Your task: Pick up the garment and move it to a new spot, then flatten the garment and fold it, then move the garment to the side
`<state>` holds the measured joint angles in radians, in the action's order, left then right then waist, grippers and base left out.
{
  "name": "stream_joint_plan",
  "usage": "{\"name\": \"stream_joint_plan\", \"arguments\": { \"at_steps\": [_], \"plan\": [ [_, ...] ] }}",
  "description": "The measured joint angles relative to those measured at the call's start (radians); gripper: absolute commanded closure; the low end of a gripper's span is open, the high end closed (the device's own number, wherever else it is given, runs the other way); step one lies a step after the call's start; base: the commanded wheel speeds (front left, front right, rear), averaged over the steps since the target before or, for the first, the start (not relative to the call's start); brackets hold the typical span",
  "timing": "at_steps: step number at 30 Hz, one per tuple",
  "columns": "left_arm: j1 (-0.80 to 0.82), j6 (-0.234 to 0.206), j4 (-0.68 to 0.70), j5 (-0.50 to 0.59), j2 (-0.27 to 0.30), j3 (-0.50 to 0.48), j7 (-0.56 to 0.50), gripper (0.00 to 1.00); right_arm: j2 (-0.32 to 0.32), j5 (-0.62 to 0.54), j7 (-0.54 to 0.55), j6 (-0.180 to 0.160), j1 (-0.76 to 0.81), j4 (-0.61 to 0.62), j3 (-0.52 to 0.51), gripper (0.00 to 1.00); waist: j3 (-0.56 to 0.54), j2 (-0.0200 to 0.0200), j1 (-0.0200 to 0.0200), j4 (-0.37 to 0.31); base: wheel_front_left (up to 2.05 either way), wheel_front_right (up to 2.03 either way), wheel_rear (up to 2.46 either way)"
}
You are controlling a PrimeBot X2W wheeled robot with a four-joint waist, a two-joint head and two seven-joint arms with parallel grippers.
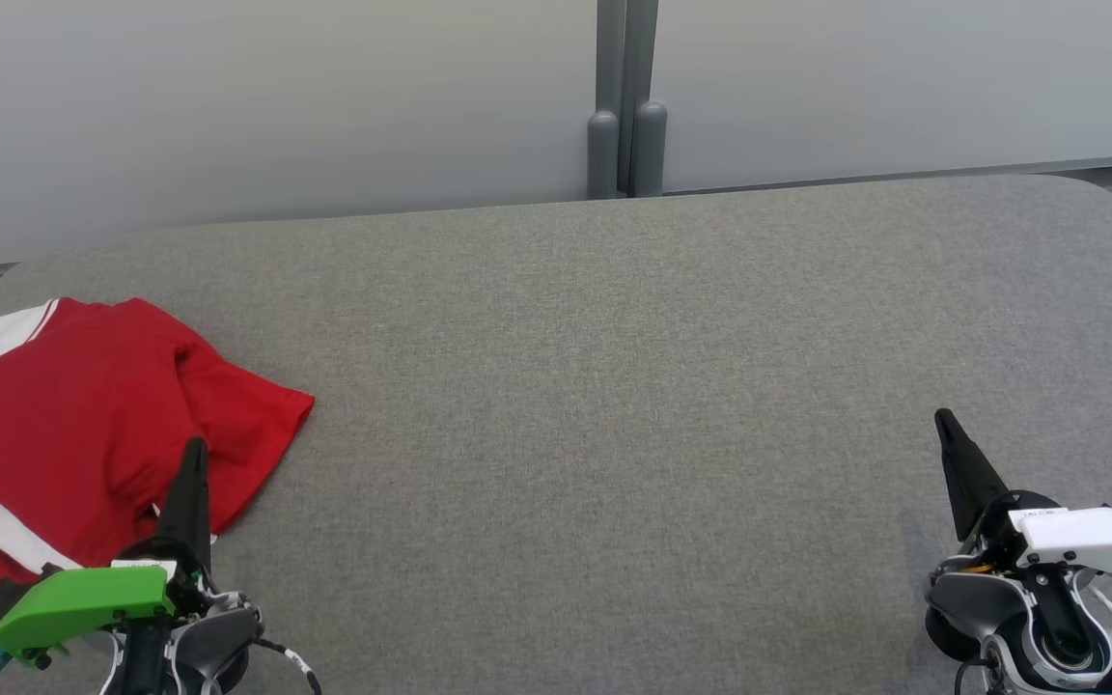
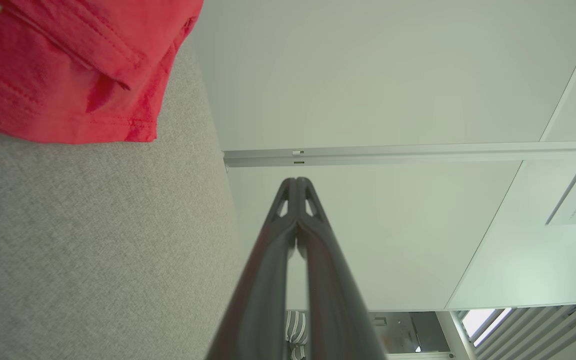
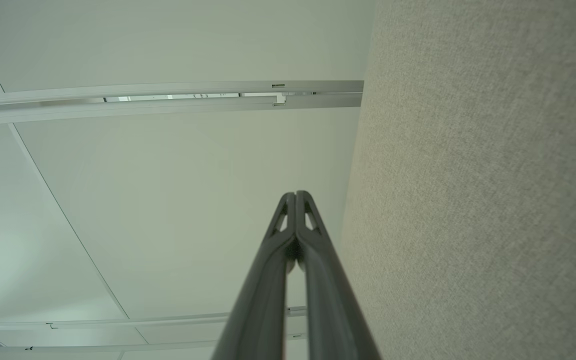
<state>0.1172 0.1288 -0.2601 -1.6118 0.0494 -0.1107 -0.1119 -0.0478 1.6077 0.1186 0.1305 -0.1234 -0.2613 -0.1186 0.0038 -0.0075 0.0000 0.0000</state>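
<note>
A red garment with white stripes (image 1: 83,425) lies crumpled at the left edge of the grey fabric table (image 1: 614,386); its hem (image 2: 68,75) also fills the upper left of the left wrist view. My left gripper (image 1: 194,454) hovers over the garment's right lower part, fingers shut together with nothing between them (image 2: 296,182). My right gripper (image 1: 944,421) sits over bare fabric at the lower right, far from the garment, also shut and holding nothing (image 3: 295,195).
White wall panels (image 1: 276,97) stand behind the table, with a grey post (image 1: 625,106) at the middle of the far edge. The table's rounded corners lie at the far left and far right.
</note>
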Motion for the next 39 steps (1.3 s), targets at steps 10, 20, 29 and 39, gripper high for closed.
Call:
{"name": "stream_joint_plan", "arguments": {
  "at_steps": [10,20,29,39],
  "plan": [
    [0.000,0.000,0.000,0.000,0.000,0.000,0.000,1.00,0.000,0.000,0.000,0.000,0.000,0.000,0.000,1.00,0.000,0.0000,0.0000,0.000,0.00,0.00,0.00],
    [0.000,0.000,0.000,0.000,0.000,0.000,0.000,1.00,0.000,0.000,0.000,0.000,0.000,0.000,0.000,1.00,0.000,0.0000,0.0000,0.000,0.00,0.00,0.00],
    [0.000,0.000,0.000,0.000,0.000,0.000,0.000,1.00,0.000,0.000,0.000,0.000,0.000,0.000,0.000,1.00,0.000,0.0000,0.0000,0.000,0.00,0.00,0.00],
    [0.000,0.000,0.000,0.000,0.000,0.000,0.000,1.00,0.000,0.000,0.000,0.000,0.000,0.000,0.000,1.00,0.000,0.0000,0.0000,0.000,0.00,0.00,0.00]
  ]
}}
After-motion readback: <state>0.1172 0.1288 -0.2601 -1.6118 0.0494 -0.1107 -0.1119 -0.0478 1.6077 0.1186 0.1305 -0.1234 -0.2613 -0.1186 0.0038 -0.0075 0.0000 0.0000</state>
